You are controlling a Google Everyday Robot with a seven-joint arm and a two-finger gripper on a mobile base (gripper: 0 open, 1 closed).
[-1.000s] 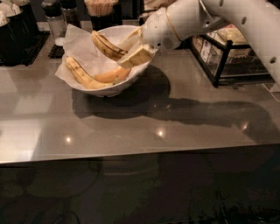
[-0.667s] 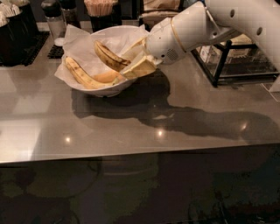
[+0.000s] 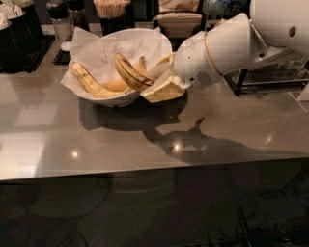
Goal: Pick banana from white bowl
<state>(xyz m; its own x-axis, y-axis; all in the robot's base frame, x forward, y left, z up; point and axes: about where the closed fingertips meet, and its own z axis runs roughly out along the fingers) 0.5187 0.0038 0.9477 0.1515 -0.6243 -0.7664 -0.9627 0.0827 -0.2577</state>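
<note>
The white bowl (image 3: 112, 101), lined with crumpled white paper, stands at the back left of the grey counter. The curved, brown-streaked banana (image 3: 129, 72) tilts over the bowl's right half, its lower end between my fingers. My gripper (image 3: 159, 79) reaches in from the right over the bowl's right rim and is shut on the banana, with the lower finger (image 3: 165, 90) just outside the rim. A longer slim banana (image 3: 89, 82) and a smoother orange-yellow banana (image 3: 117, 86) lie in the bowl.
Black containers (image 3: 19, 29), a shaker (image 3: 60, 19) and a cup of sticks (image 3: 111, 12) stand behind the bowl. A black wire rack (image 3: 270, 79) stands at the right behind my arm. The counter's front edge (image 3: 145, 170) runs across the view.
My gripper and the curved banana have moved to the right and toward the counter's front edge, closer to the bowl's rim. The other bananas have not moved.
</note>
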